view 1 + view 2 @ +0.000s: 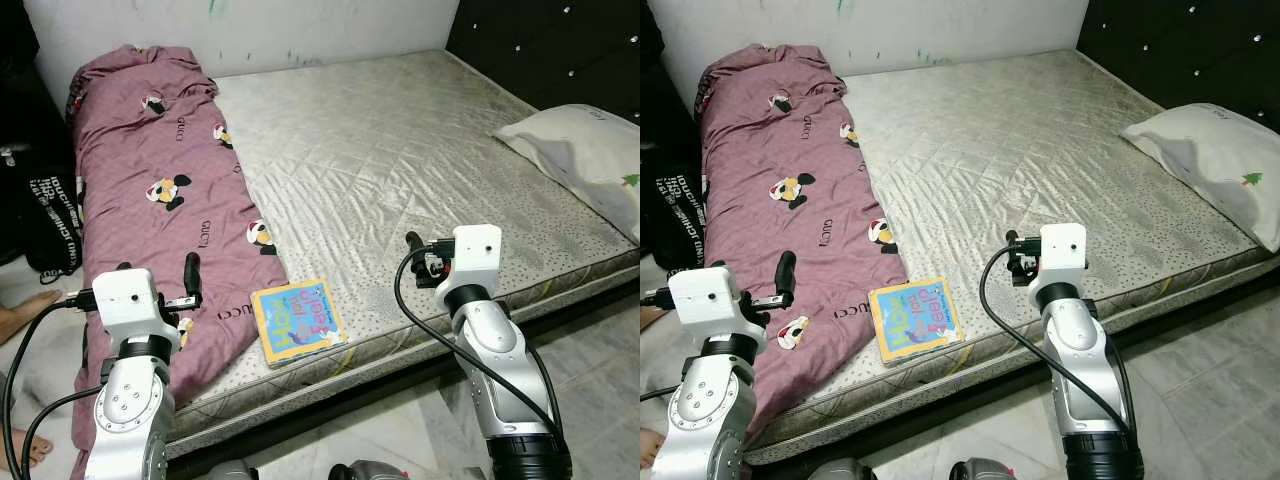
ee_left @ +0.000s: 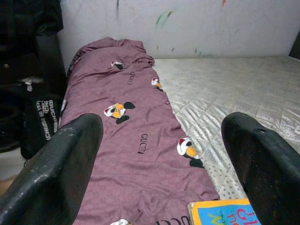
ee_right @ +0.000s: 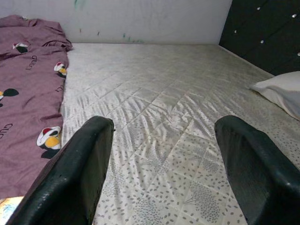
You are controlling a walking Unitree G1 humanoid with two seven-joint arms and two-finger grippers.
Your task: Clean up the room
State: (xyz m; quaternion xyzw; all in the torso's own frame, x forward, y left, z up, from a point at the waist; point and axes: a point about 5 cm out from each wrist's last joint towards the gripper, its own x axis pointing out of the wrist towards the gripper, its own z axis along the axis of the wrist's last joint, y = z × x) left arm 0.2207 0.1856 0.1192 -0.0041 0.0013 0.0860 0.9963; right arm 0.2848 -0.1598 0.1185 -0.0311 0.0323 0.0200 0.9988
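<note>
A colourful children's book (image 1: 296, 320) lies flat near the front edge of the bare mattress (image 1: 400, 150), beside a purple blanket (image 1: 160, 200) printed with cartoon mice that runs along the bed's left side. My left gripper (image 1: 190, 275) hovers open over the blanket's near end, left of the book, whose corner (image 2: 225, 213) peeks in at the wrist view. My right gripper (image 1: 415, 250) is open above the mattress, right of the book, nothing between its fingers (image 3: 70, 183).
A white pillow (image 1: 590, 150) lies at the bed's right end by a dark tufted headboard (image 1: 560, 40). A black bag (image 1: 45, 215) stands on the floor left of the bed. A person's bare feet (image 1: 25, 310) show at the left edge. Tiled floor (image 1: 600, 340) lies at the right.
</note>
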